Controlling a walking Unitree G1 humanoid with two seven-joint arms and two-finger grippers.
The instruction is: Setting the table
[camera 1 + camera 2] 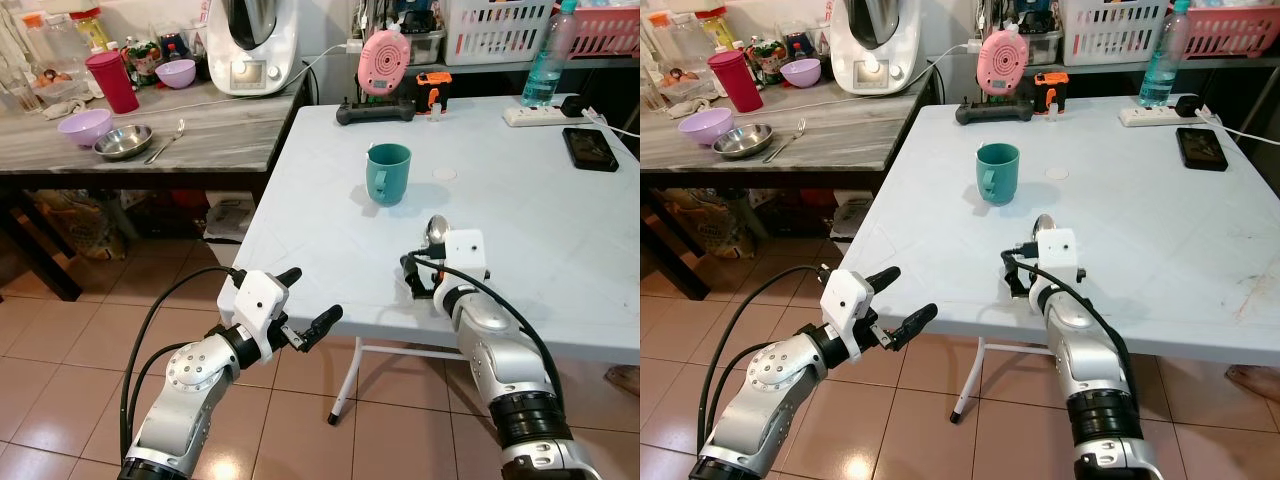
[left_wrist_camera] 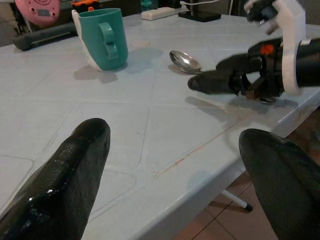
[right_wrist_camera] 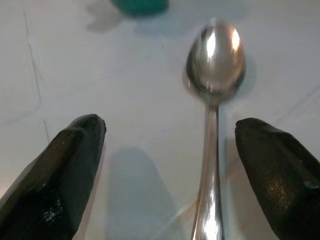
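- A spoon (image 3: 214, 65) is lying flat on the white table (image 1: 560, 250), bowl pointing toward a teal mug (image 1: 388, 172) that is standing upright further in, well apart from it.
- The right gripper (image 3: 170, 170) is hovering low over the spoon's handle near the table's front edge, its fingers (image 3: 60, 175) spread wide; the handle is running between them, closer to one finger, and no finger is touching it.
- The left gripper (image 1: 308, 305) is hanging just off the table's front left corner, above the tiled floor (image 1: 60, 350), its two fingers (image 2: 75, 165) spread apart and holding nothing.
- At the table's far side, a pink round device (image 1: 381, 62) is sitting on a black stand, with an orange-and-black gadget (image 1: 433, 92) beside it, and a power strip (image 1: 545, 115), a green bottle (image 1: 545, 65) and a phone (image 1: 590, 148) are sitting toward the right.
- On the grey counter (image 1: 220, 130) to the left, a purple bowl (image 1: 84, 126), a steel bowl (image 1: 123, 141), a fork, a red cup (image 1: 113, 82) and a white kitchen machine (image 1: 252, 45) are resting.
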